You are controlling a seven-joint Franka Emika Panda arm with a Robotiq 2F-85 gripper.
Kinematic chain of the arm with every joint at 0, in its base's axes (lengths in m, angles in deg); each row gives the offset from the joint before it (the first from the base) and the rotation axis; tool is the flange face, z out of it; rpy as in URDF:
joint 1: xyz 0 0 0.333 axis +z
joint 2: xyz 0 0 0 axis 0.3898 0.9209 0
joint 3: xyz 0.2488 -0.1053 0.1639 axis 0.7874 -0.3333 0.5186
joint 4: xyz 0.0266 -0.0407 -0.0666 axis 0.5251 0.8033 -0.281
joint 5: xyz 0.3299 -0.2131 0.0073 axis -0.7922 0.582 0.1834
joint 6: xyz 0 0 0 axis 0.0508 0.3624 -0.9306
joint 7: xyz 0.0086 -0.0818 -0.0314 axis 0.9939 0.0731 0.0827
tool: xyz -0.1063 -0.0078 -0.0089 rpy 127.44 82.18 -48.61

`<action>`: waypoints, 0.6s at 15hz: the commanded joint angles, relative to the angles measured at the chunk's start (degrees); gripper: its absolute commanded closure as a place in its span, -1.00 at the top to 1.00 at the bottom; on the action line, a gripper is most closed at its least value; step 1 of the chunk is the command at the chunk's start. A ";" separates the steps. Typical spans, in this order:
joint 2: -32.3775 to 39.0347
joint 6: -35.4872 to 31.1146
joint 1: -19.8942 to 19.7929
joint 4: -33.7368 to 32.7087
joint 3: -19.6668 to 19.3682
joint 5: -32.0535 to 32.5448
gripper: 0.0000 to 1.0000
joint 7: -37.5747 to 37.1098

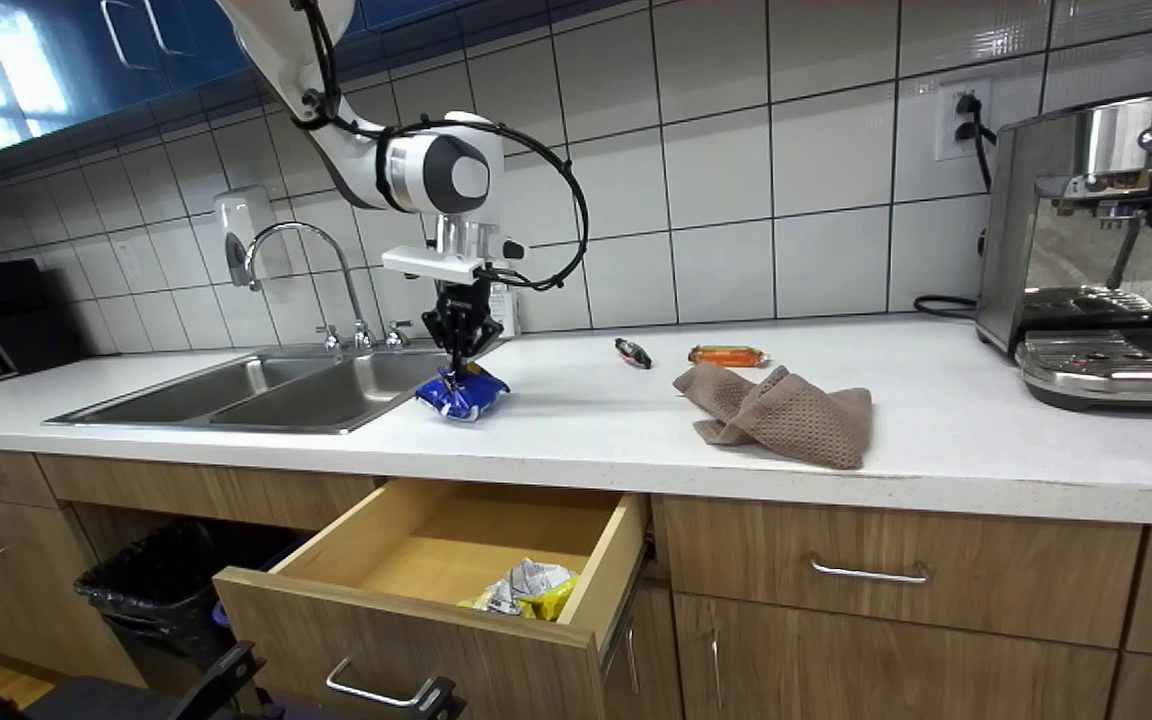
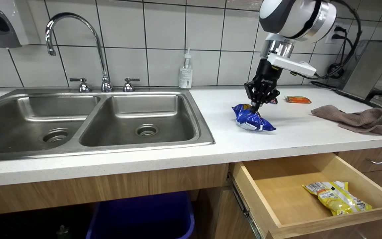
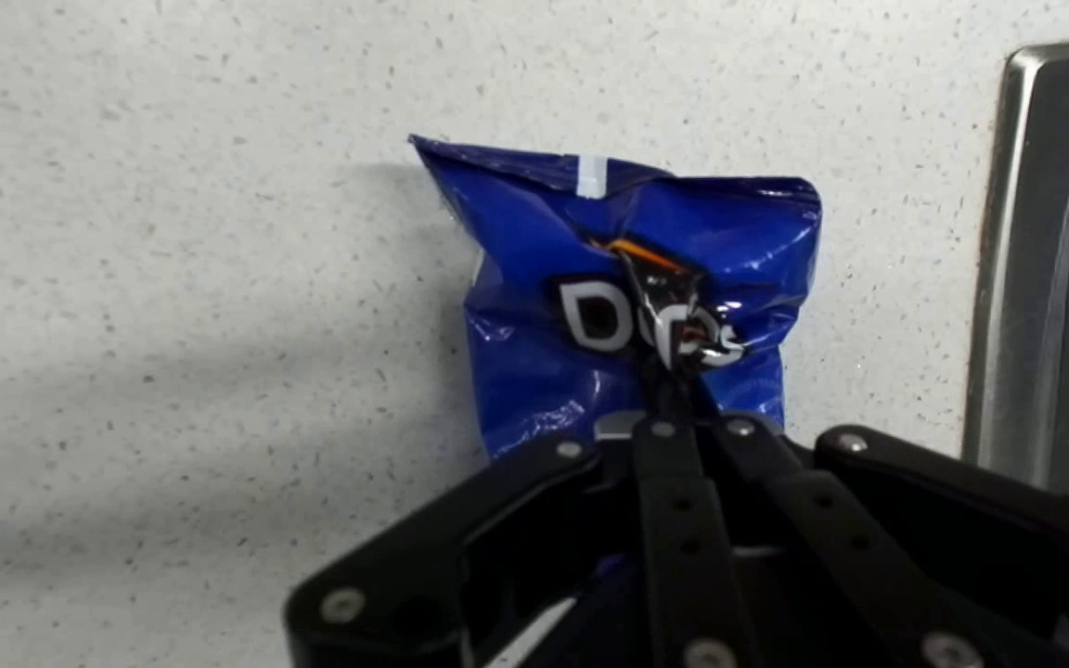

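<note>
Nearest in the wrist view, the pincer (image 3: 676, 382) is closed on a pinched fold of the blue Doritos bag (image 3: 590, 320), crumpling its printed name. The bag sits at or barely above the white tabletop (image 1: 596, 410), just right of the double-bowl steel sink (image 2: 202, 127); whether it touches, I cannot tell. Only a narrow crease seems held, so the slick film could slide out, or the bag tip if gripped off its middle; too hard a squeeze might split a seam. A low drift left could catch it on the sink's rim or drop it into the basin. Farther out, a pump bottle (image 2: 186, 73) stands by the sink's far right corner. To the right lie a small dark packet (image 1: 633, 353), an orange-wrapped snack (image 1: 728, 356) and, nearer, a brown waffle-weave towel (image 1: 786, 415). Below, on the near side, a pulled-out drawer (image 2: 287, 196) holds a yellow chip bag (image 2: 337, 197).
</note>
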 commanded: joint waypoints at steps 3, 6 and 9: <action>-1.50 1.53 -1.16 0.25 0.64 -0.68 -1.00 0.92; -3.31 0.92 -1.43 2.03 0.66 -0.85 -1.00 1.29; -6.07 -0.13 -1.56 4.95 0.60 -0.97 -1.00 1.53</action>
